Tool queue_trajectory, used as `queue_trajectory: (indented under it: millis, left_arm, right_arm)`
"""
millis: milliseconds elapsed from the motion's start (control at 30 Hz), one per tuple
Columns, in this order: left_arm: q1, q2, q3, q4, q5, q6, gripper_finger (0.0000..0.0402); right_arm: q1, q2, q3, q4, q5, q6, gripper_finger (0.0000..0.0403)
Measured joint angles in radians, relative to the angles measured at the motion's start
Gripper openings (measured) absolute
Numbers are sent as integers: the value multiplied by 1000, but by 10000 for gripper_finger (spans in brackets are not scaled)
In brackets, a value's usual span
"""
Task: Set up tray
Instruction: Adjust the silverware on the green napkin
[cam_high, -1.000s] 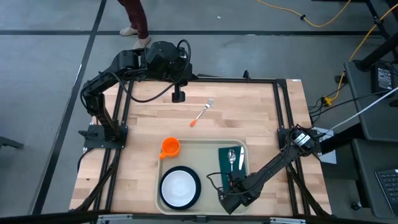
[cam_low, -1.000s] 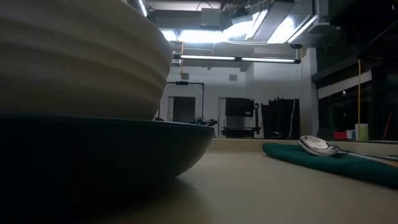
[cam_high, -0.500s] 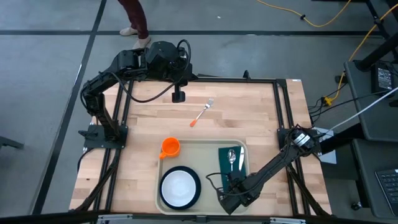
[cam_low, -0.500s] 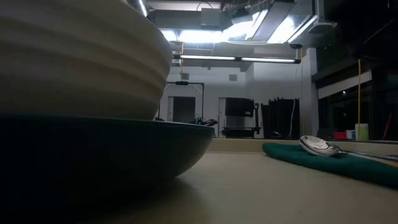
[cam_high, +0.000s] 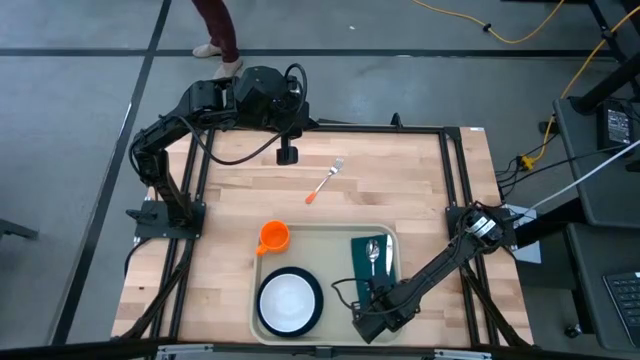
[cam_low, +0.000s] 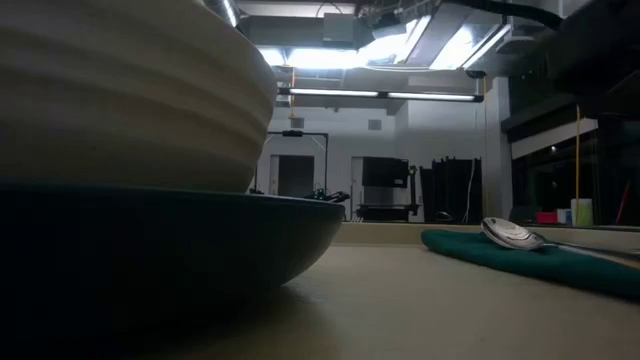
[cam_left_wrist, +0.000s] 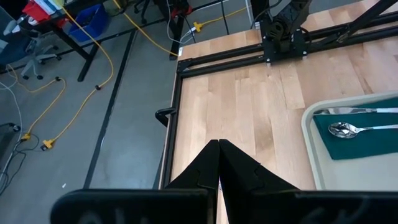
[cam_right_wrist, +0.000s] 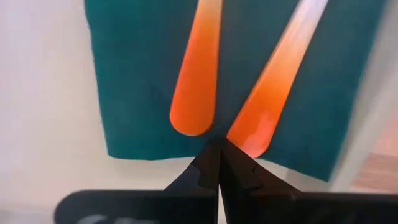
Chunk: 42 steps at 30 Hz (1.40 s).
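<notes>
right end effector: low over the near end of the napkin, fingers pressed together, pinching nothing; two orange handles lie just ahead of the tips on the napkin.
step, judged: cutlery placed on the napkin; fork not yet on the tray.
how to do it well: lift straight up off the napkin so it doesn't drag or shift the handles; then pick the fork by its orange handle and lay it parallel to the spoon.
tray: directly under the right end effector, near-middle of the table; long axis across the table, left to right; lies flat, rim up.
on tray: plate with bowl to the left of the end effector, orange cup beyond that at the far-left corner.
left end effector: waits at the far edge of the table, fingers pressed together, empty.
</notes>
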<state>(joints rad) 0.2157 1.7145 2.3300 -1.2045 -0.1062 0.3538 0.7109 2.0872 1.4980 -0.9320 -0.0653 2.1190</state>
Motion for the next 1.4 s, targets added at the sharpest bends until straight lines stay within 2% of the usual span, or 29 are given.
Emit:
queue_trajectory:
  millis: [633, 1133, 1400]
  left_arm:
    - [0, 0, 0, 1, 0, 0, 4]
    - [0, 0, 0, 5, 0, 8, 4]
    - [0, 0, 0, 5, 0, 8, 4]
  right_arm:
    - [0, 0, 0, -30, -18, 15, 4]
    - [-6, 0, 0, 11, -15, 15, 4]
    - [-42, 0, 0, 55, 31, -26, 4]
